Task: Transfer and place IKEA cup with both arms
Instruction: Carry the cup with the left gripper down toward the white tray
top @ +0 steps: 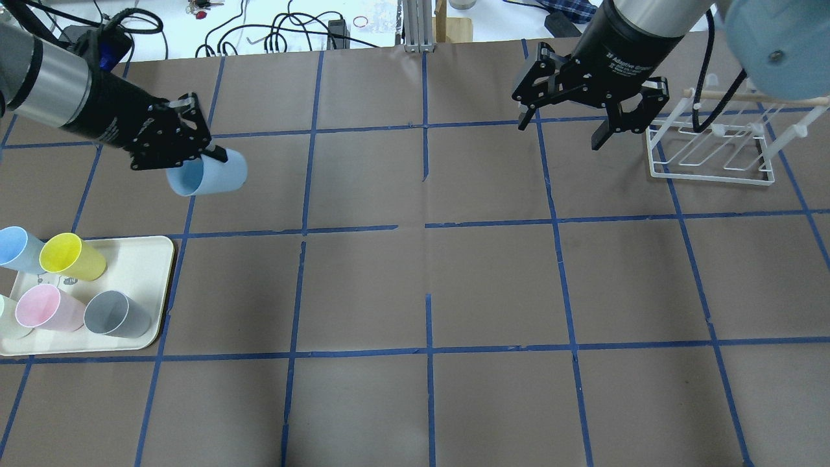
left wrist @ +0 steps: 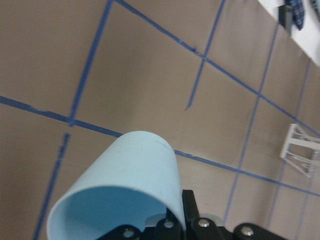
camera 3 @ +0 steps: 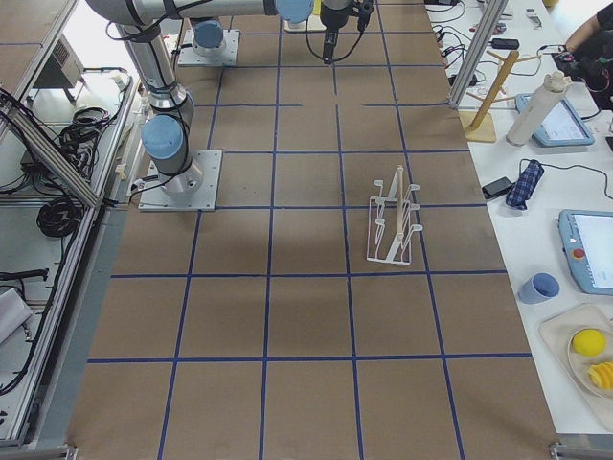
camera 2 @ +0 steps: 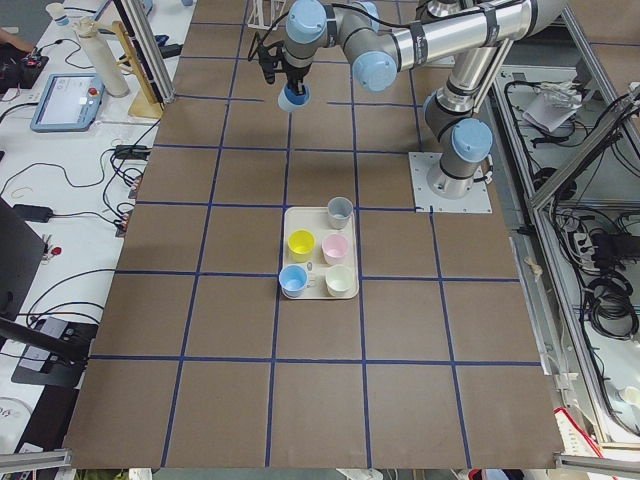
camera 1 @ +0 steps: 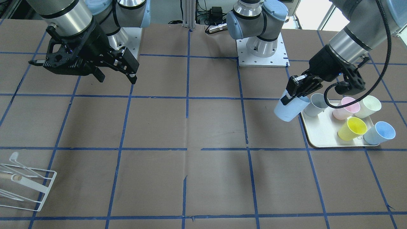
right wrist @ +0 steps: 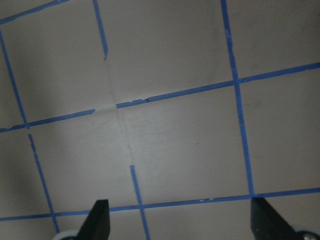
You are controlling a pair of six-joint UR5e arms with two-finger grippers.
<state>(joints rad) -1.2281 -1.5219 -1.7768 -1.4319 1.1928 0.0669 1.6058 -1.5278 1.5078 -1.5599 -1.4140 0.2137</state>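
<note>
My left gripper [top: 209, 157] is shut on the rim of the pale-blue IKEA cup [top: 207, 175] and holds it tilted above the table, away from the tray. The cup also shows in the front view [camera 1: 291, 108], held by the left gripper [camera 1: 287, 98], and fills the left wrist view [left wrist: 120, 190]. An identical second blue cup [top: 16, 250] stands on the tray. My right gripper [top: 561, 133] is open and empty, raised over the far right of the table, near the rack; its fingertips [right wrist: 100, 220] show wide apart in the right wrist view.
A cream tray [top: 146, 285] at the left holds yellow [top: 71, 257], pink [top: 45, 308], grey [top: 117, 314] and white cups. A white wire rack [top: 713, 152] stands at the far right. Blue tape lines grid the brown table.
</note>
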